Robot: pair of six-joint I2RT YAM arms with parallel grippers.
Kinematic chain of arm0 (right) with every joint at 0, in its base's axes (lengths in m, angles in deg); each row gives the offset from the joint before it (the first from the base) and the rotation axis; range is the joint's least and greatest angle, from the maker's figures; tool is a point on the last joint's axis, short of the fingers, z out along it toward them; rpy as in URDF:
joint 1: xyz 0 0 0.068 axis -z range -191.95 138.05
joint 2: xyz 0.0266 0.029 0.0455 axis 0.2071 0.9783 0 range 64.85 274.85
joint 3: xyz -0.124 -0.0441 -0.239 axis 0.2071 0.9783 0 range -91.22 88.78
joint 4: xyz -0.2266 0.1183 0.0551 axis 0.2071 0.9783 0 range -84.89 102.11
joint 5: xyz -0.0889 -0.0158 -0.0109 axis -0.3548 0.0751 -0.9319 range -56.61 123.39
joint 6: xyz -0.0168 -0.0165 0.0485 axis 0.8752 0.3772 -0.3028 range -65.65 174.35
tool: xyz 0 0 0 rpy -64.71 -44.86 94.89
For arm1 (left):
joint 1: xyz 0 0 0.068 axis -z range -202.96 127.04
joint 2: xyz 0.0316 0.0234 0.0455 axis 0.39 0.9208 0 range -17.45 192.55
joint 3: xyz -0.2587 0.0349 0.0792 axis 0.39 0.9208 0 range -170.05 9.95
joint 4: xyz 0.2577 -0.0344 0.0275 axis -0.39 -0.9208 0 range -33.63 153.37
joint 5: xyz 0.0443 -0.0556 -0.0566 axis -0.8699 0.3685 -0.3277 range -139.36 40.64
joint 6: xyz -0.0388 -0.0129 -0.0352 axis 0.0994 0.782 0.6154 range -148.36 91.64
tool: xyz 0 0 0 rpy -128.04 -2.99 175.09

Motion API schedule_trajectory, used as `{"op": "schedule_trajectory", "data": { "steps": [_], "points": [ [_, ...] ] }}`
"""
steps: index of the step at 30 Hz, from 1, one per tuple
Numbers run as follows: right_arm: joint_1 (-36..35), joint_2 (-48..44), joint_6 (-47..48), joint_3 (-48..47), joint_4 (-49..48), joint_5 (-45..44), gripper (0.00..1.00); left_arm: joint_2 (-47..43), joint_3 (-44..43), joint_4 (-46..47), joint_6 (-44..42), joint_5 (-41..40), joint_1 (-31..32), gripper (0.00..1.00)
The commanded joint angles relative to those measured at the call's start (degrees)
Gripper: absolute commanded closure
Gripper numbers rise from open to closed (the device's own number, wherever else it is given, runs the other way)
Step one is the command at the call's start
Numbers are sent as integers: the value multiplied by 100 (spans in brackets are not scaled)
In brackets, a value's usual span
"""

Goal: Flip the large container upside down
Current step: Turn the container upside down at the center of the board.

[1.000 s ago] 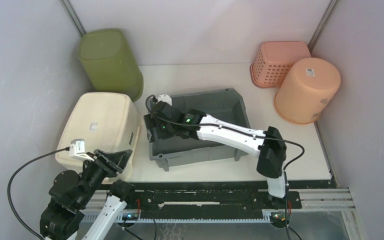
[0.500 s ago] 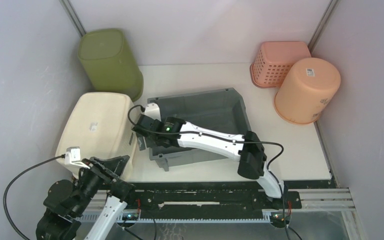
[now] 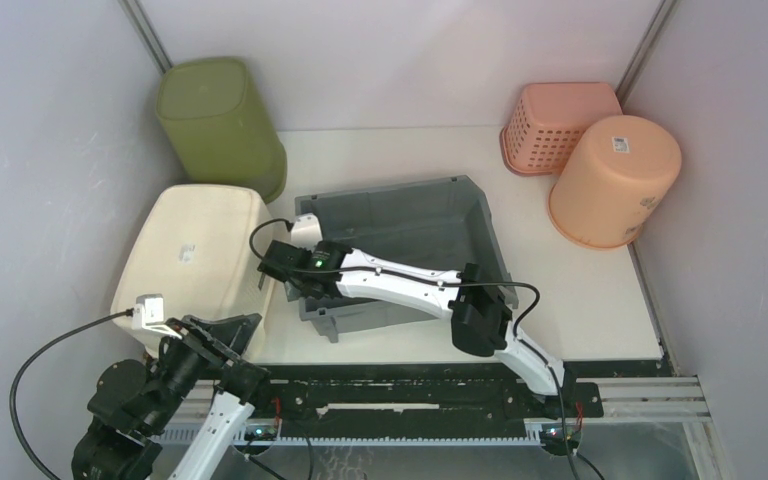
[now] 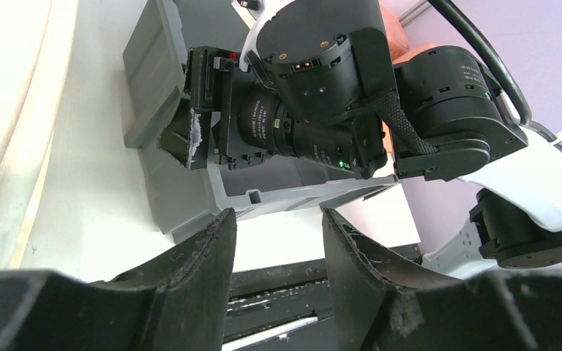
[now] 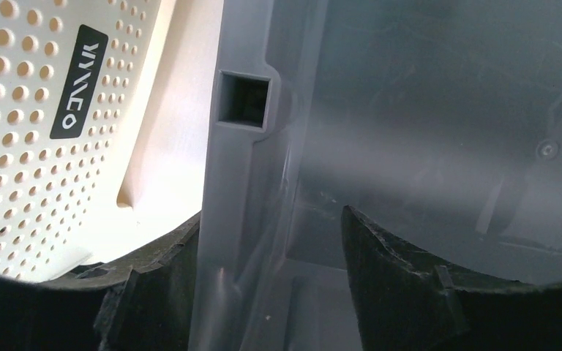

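I judge the task barely begun. The large grey bin [image 3: 430, 215] sits mouth-up in the middle of the tabletop [image 3: 580, 290], all of its base down, so the whole flip is left to do.

My right gripper [image 3: 290, 278] is at the bin's left wall, near the front corner. In the right wrist view its jaws straddle that wall, one finger inside the bin and one outside, between the bin and the cream perforated basket [image 3: 200, 250]. They look open, and I see a gap on the inner side, so I would not call it a grip yet.

My left gripper [image 3: 240, 328] hovers off the bin's front-left corner, jaws parted and holding nothing.

What remains: pinch the wall, lift that side, and tip the bin over.
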Motion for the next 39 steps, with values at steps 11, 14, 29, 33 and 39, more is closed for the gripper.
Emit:
{"op": "schedule_trajectory", "data": {
  "steps": [11,14,29,33,39],
  "points": [
    [74,24,31,-151,-212,-32,39,-85,-130,42,-62,143,-32,48],
    [78,9,55,-112,-260,21,45,-88,-116,33,-62,143,-31,48],
    [144,-86,170,99,-472,261,100,-70,-114,38,-52,157,-32,48],
    [157,-114,236,172,-570,375,100,-55,-110,43,-53,161,-30,48],
    [192,-100,326,246,-679,604,99,-39,-141,43,-62,151,-31,48]
  ]
}}
